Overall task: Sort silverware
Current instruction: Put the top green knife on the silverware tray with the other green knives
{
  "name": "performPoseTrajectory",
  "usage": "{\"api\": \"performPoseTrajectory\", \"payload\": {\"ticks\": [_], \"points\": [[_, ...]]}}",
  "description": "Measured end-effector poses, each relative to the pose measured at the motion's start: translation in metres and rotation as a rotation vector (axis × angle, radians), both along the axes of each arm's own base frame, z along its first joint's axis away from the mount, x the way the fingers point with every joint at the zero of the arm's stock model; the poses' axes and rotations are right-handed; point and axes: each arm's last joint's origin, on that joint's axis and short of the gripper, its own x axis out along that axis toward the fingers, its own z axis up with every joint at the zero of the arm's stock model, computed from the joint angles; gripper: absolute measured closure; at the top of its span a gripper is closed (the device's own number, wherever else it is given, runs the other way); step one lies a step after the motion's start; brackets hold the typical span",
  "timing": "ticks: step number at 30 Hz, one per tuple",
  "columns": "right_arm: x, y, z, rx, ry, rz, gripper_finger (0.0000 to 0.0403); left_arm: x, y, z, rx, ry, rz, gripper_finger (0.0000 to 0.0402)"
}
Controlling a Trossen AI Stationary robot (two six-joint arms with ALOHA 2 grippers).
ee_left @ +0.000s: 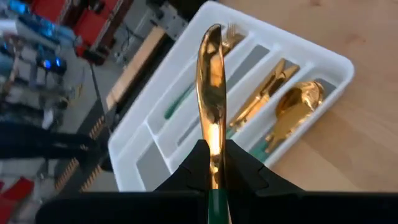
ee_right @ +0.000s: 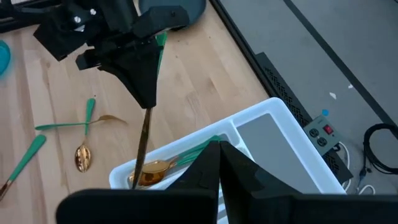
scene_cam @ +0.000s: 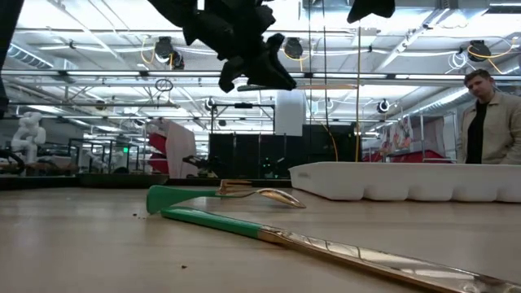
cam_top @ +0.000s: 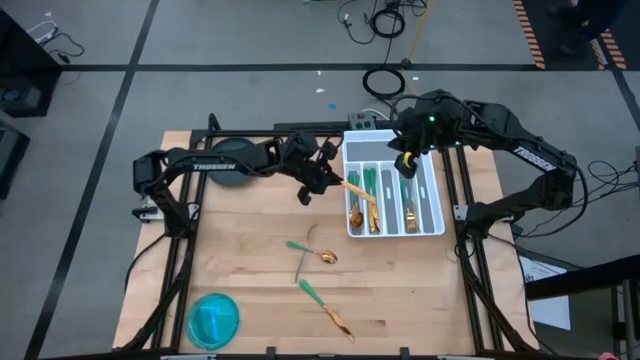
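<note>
item: loose silverware on the worktop (cam_top: pixel 250 270), nearest the front edge. a knife (cam_top: pixel 327 308) with green handle lies just ahead of a crossed fork (cam_top: pixel 301 258) and spoon (cam_top: pixel 317 252); a blue bowl (cam_top: pixel 213 319) sits at the front left corner. risk: the crossed pair touch, so lifting one may drag or flip the other.

item: left claw (ee_left: pixel 214 163), held above the worktop at the near-left rim of the white tray (cam_top: pixel 435 228). closed on a held knife (ee_left: pixel 211 106), gripped near where handle meets blade, gold blade pointing out over the compartments. risk: the hold is narrow and on smooth metal, so the knife may pivot or slip. released from this height it could bounce, land across a divider, or fall in with the spoons (ee_left: pixel 292 112) rather than its own kind.

item: white tray, beyond, already holding sorted pieces. risk: a low pass could catch the blade tip on the rim and shove the tray.

item: right claw (ee_right: pixel 219 163), over the tray's far half, closed and empty. risk: both arms crowd the same tray, so contact is possible.
</note>
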Motion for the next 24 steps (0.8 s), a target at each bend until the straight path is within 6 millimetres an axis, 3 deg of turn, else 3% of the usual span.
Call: {"api": "performPoseTrajectory", "payload": {"ticks": [14,24], "points": [[-0.003,0.001,0.0,0.024,0.004,-0.021,0.0403,0.022,0.004,0.021,0.142,-0.022,-0.178,0.0375],[-0.003,0.001,0.0,0.03,0.006,-0.025,0.0403,0.048,0.011,0.012,0.156,0.041,-0.272,0.0375]]}}
